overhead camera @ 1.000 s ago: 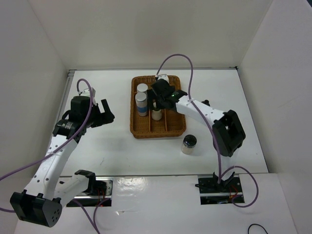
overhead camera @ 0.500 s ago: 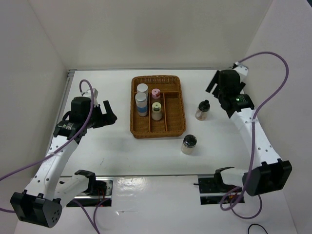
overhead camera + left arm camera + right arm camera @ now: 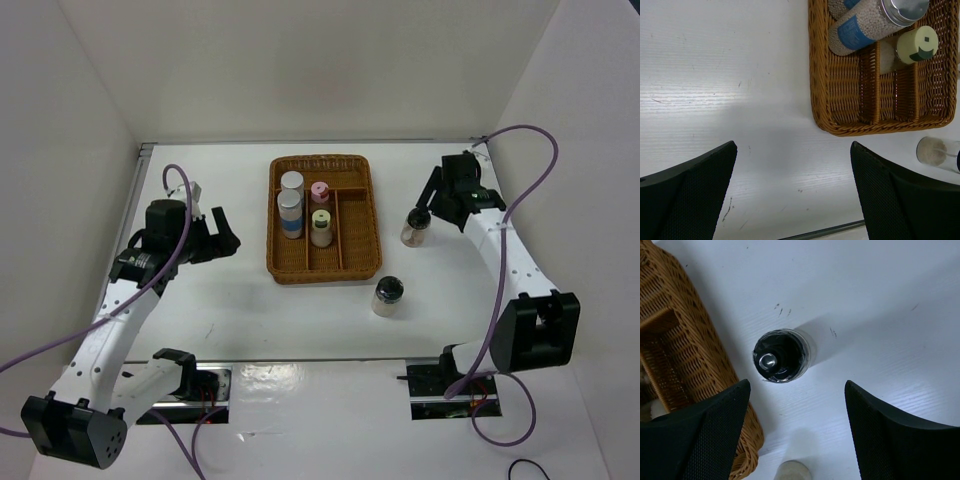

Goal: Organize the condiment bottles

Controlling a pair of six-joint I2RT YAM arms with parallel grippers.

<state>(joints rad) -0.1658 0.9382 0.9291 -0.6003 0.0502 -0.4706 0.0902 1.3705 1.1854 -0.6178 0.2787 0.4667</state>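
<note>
Four bottles [image 3: 291, 213] in the tray [image 3: 324, 274] — two more bottles [image 3: 415, 227] on the table [image 3: 230, 300] to its right.

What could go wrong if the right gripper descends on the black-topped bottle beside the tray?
1. The bottle stands close to the tray; a finger of the open right gripper could strike the wicker wall.
2. The bottle is upright and narrow, so an off-centre grip might tip it.
3. The second bottle stands nearby and could be knocked during the carry.
</note>
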